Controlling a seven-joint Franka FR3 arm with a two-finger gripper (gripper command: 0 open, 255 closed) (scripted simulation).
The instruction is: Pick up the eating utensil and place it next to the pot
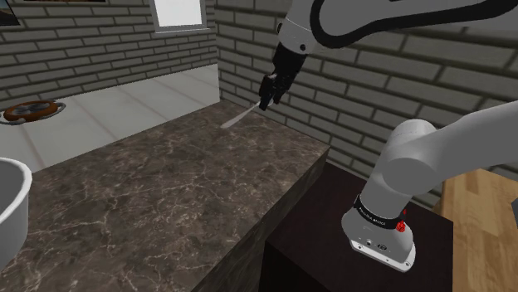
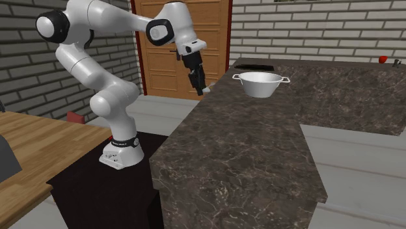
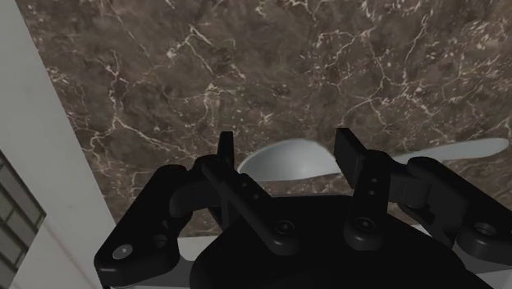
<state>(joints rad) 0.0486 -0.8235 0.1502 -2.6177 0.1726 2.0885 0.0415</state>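
My gripper [image 1: 267, 93] is shut on a pale grey spoon [image 1: 239, 116] near the end of the dark marble counter [image 1: 166, 191] closest to the brick wall. The spoon slants down from the fingers toward the stone; whether its tip touches, I cannot tell. In the wrist view the spoon [image 3: 283, 160] lies crosswise between the two black fingers of the gripper [image 3: 287, 139], its handle sticking out past one finger. The pot [image 2: 261, 84], a pale two-handled bowl shape, stands farther along the counter, well apart from the gripper [image 2: 200, 86]. Its rim [image 1: 10, 199] shows at the shoulder view's left edge.
A brick wall [image 1: 373, 75] rises close behind the gripper. The robot's dark stand [image 1: 349, 257] abuts the counter's end. A round brown dish [image 1: 31, 109] shows over the pale floor. A wooden door [image 2: 195, 39] is behind the arm.
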